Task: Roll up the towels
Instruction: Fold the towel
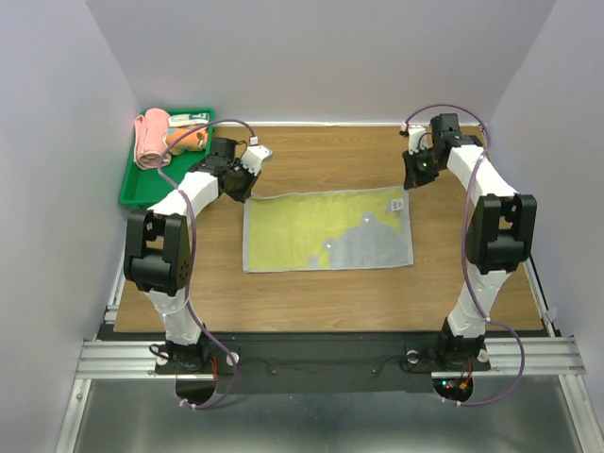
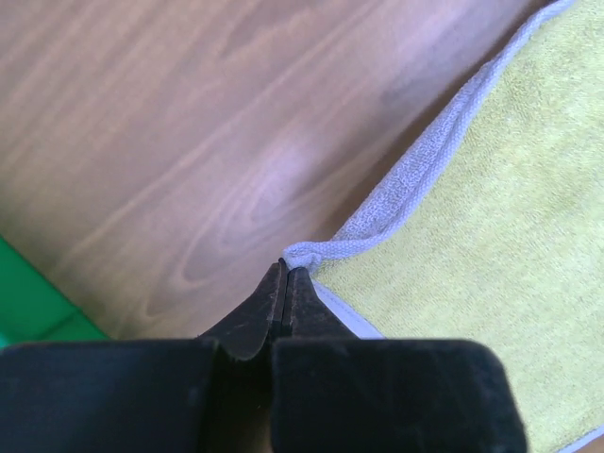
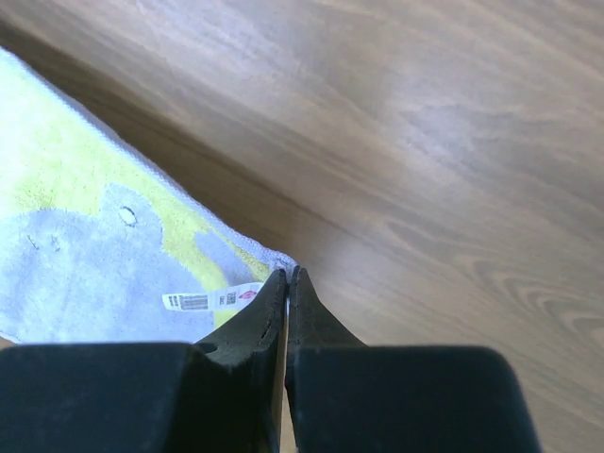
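A yellow-green and grey towel (image 1: 326, 229) lies spread flat on the wooden table. My left gripper (image 1: 243, 181) is at its far left corner; in the left wrist view the jaws (image 2: 286, 271) are shut, pinching the slightly bunched grey hem of the towel (image 2: 491, 217). My right gripper (image 1: 413, 177) is at the far right corner; in the right wrist view the jaws (image 3: 287, 275) are shut on the tip of the towel (image 3: 85, 255), just beside its white label (image 3: 209, 300).
A green tray (image 1: 142, 185) stands at the far left and holds a rolled pink towel (image 1: 150, 138) and an orange one (image 1: 186, 140). Its corner shows in the left wrist view (image 2: 28, 302). White walls enclose the table.
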